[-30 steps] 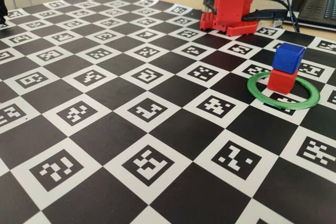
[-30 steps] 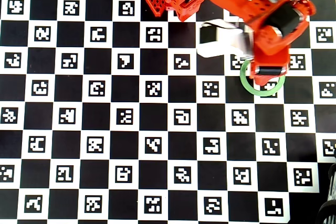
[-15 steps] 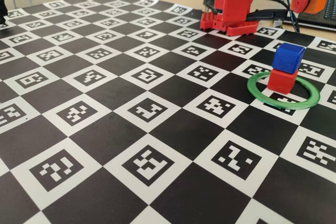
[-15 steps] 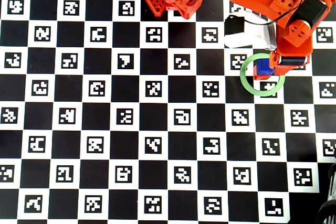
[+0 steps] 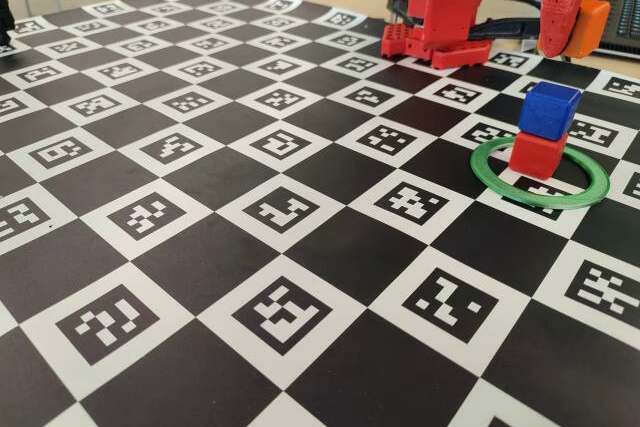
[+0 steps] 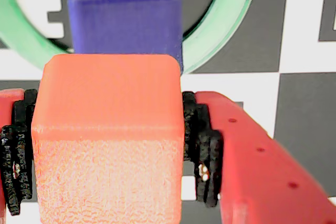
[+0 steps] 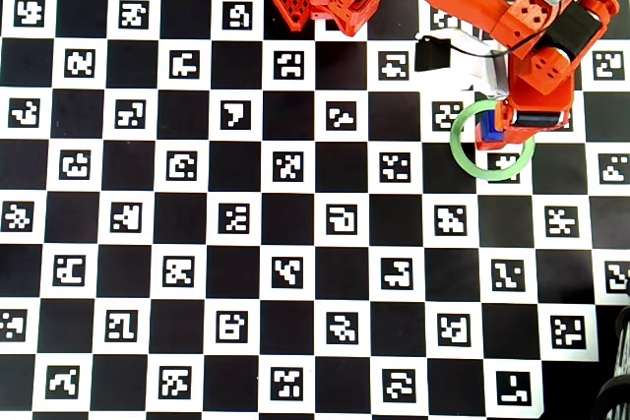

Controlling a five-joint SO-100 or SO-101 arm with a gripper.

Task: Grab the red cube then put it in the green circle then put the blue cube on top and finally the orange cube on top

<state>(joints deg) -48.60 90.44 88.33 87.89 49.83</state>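
The red cube (image 5: 537,155) sits inside the green circle (image 5: 500,188), and the blue cube (image 5: 549,110) rests on top of it. My gripper (image 5: 574,43) hangs above and just behind this stack, shut on the orange cube (image 5: 588,27). In the wrist view the orange cube (image 6: 107,135) fills the space between the black pads (image 6: 203,150), with the blue cube (image 6: 126,19) and the green circle (image 6: 223,30) beyond it. From overhead, the arm covers most of the stack; only a bit of the blue cube (image 7: 487,129) and the green circle (image 7: 463,152) show.
The arm's red base (image 5: 447,9) stands at the back of the checkered marker board (image 5: 280,207), with black cables (image 5: 520,22) running beside it. A dark object (image 7: 618,390) sits at the board's lower right corner in the overhead view.
The gripper with the orange cube has come down into the fixed view and moved closer to the blue and red stack. The stack and ring have not moved.
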